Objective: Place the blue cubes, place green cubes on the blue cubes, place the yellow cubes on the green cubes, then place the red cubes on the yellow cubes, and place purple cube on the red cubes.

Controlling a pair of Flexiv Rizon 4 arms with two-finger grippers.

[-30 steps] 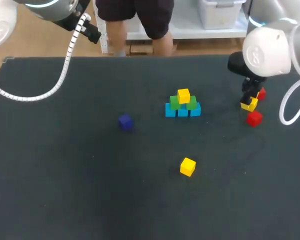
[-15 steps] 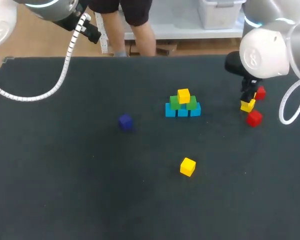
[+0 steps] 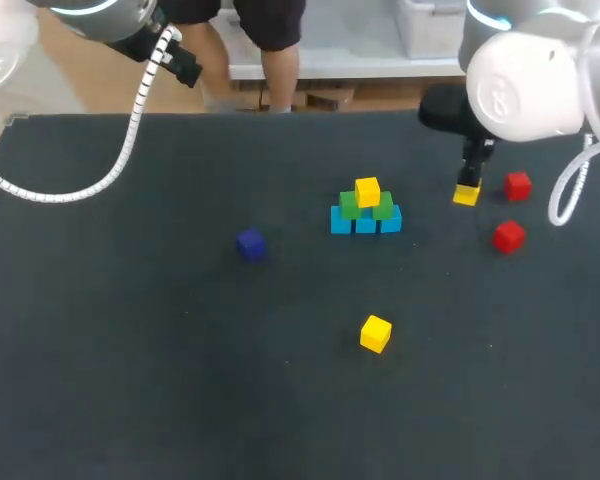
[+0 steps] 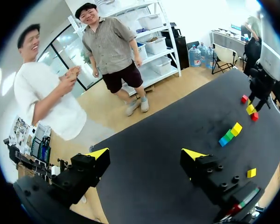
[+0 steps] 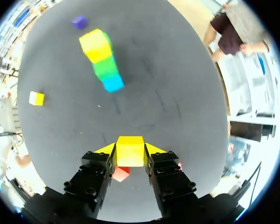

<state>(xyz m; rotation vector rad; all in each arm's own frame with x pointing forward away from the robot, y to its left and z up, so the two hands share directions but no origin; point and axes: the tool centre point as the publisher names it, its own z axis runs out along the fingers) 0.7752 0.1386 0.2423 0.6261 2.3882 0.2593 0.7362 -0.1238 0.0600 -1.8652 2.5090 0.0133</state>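
The stack (image 3: 366,211) near the table's middle has three light blue cubes below, two green cubes on them and one yellow cube (image 3: 367,191) on top. My right gripper (image 3: 467,190) hangs above the table to the right of the stack, shut on a second yellow cube (image 5: 130,150) that sits between its fingers. Two red cubes (image 3: 518,185) (image 3: 508,236) lie further right. A third yellow cube (image 3: 375,333) and the purple cube (image 3: 250,243) lie loose. My left gripper (image 4: 144,154) is open, high beyond the table's far left.
The black table (image 3: 130,380) has wide bare room at the front and on the left. My left arm's white cable (image 3: 130,130) hangs over the back left corner.
My right gripper has closed on the yellow cube beside the red cubes, lifted it and carried it left towards the stack. The left arm has not moved.
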